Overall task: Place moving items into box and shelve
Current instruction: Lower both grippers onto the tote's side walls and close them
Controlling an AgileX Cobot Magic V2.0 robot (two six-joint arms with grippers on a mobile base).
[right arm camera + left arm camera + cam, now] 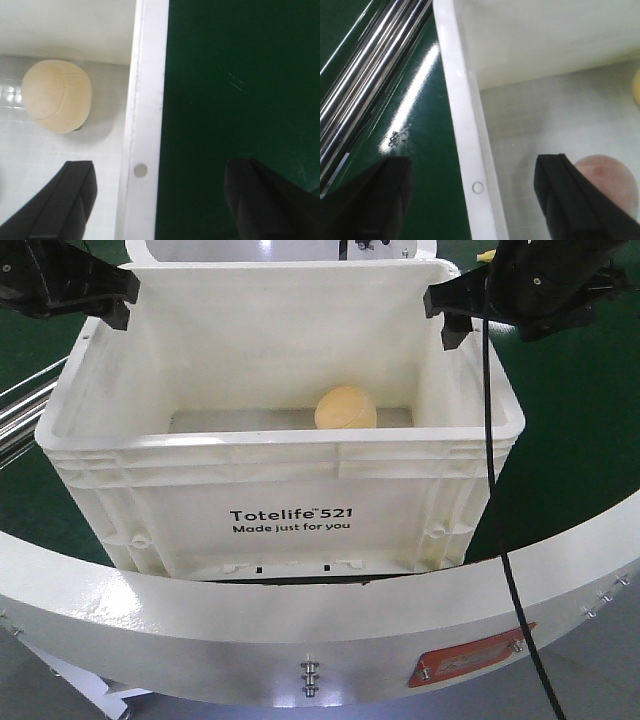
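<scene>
The left gripper (472, 167) is wide open across the left rim of the box (290, 490), and the right gripper (161, 167) is the same across the right rim. On the box floor, the orange-yellow ball (56, 95) lies near the right gripper's inner finger, and the pinkish-brown item (609, 175) lies just beside the left one's.

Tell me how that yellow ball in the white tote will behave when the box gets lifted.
Probably rolls: the ball is round and lies loose on the smooth floor of the tote. Likely light and soft, judging by its stitched, matte skin.
</scene>
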